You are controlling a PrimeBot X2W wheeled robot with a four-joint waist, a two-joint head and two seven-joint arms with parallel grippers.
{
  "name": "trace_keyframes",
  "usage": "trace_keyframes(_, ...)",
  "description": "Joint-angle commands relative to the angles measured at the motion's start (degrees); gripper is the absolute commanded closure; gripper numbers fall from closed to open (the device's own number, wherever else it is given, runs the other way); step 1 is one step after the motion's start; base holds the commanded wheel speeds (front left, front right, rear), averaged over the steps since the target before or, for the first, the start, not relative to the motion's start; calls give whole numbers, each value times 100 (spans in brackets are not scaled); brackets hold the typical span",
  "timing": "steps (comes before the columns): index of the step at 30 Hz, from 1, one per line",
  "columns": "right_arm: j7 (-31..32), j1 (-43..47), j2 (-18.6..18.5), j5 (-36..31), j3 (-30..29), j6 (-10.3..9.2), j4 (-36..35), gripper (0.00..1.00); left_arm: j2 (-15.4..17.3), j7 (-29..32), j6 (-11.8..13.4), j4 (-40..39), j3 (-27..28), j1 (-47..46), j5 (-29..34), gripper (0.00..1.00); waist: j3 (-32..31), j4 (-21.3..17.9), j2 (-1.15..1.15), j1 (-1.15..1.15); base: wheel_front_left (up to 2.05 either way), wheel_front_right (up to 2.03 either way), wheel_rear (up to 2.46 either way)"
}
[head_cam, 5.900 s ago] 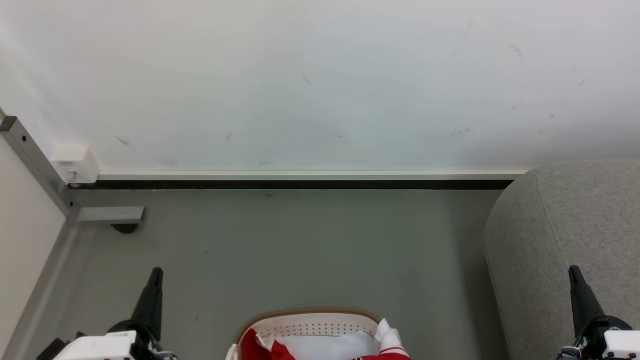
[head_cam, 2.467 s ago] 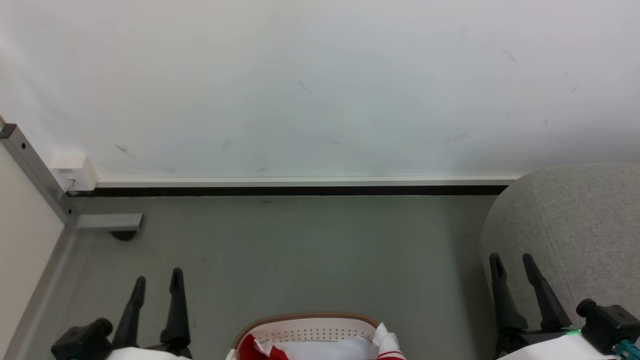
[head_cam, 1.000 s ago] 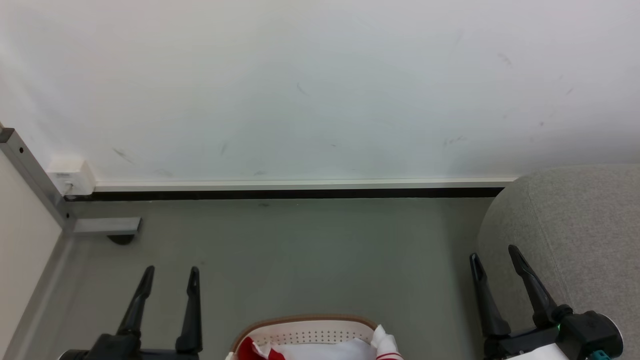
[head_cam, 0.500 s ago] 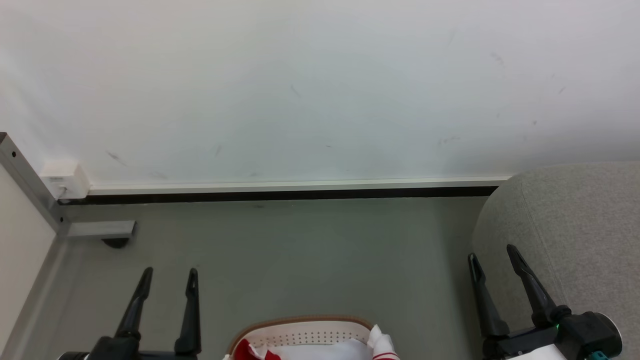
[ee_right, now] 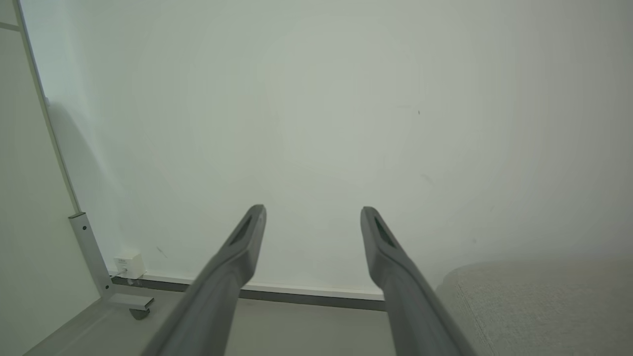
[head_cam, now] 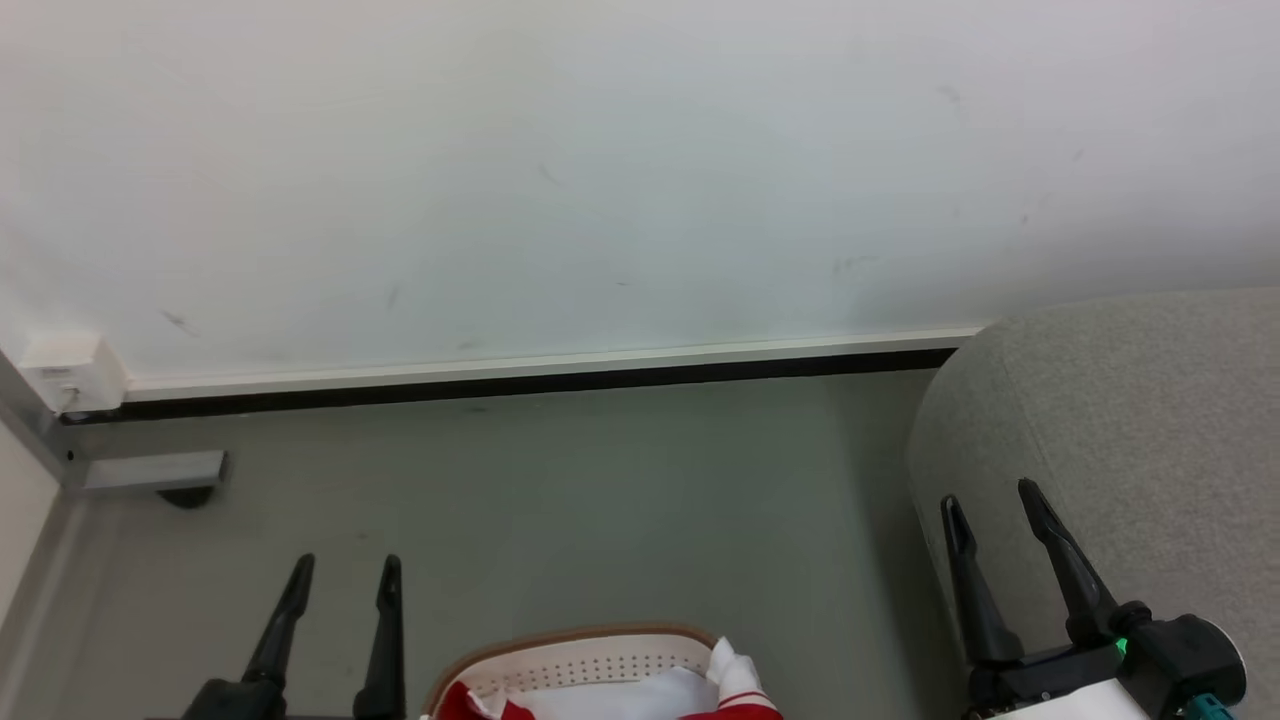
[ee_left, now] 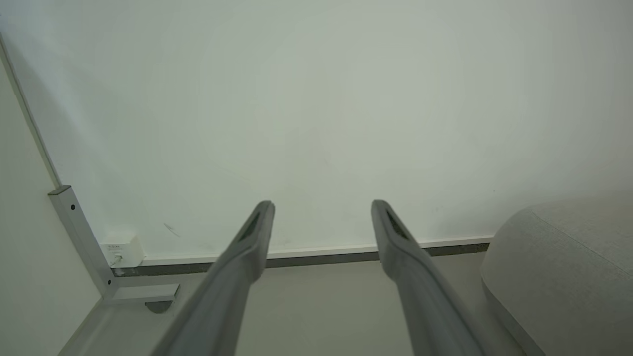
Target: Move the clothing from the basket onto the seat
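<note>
The basket [head_cam: 580, 642], white and perforated with a brown rim, pokes up at the bottom middle of the head view. In it lies the red clothing [head_cam: 735, 703] with white trim, over a pale cloth [head_cam: 610, 698]. The grey seat [head_cam: 1120, 420] rises at the right, also seen as the seat [ee_left: 564, 267] and the seat [ee_right: 534, 306] in the wrist views. My left gripper [head_cam: 345, 570] stands open left of the basket, holding nothing. My right gripper [head_cam: 990, 497] stands open in front of the seat's side, empty. The wrist views show the left gripper [ee_left: 321, 205] and right gripper [ee_right: 312, 210] spread against the wall.
A white wall [head_cam: 600, 170] with a dark skirting strip [head_cam: 520, 382] stands ahead beyond grey floor [head_cam: 560, 500]. At the far left is a metal frame foot with a caster [head_cam: 160, 472] and a small white socket box [head_cam: 65, 365].
The whole head picture has shifted left and tilted, so the camera has turned right. Earlier both grippers opened from narrow to spread fingers; in the last second they hold about the same pose.
</note>
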Motion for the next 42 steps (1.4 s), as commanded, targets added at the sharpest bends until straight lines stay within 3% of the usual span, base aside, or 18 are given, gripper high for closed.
trace_keyframes(1, 0, -34, -29, 34, -24, -12, -15, 0, 17, -6, -56, 87, 34, 31, -77, 0, 76, -163, 0, 0, 0, 0, 0)
trace_keyframes(11, 0, -137, -25, 123, -91, -12, -103, 0, 168, -5, -262, 628, 16, -161, -105, 0, 501, -695, 0, 0, 0, 0, 0)
trace_keyframes(25, 1, -561, -21, 417, -143, -12, -546, 0, 784, 737, -703, 2041, -375, -1223, -120, 0, 2001, -1234, 0, 0, 0, 0, 0)
trace_keyframes(35, 2, -1023, -21, 625, -138, -12, -843, 0, 1236, 1093, -840, 3619, -1338, -2167, -315, 0, 2939, -1552, 0, 0, 0, 0, 0)
trace_keyframes(42, 2, -1227, -21, 796, -99, -12, -1020, 0, 1543, 1512, -839, 4412, -2295, -2835, -1105, 0, 3558, -1715, 0, 0, 0, 0, 0)
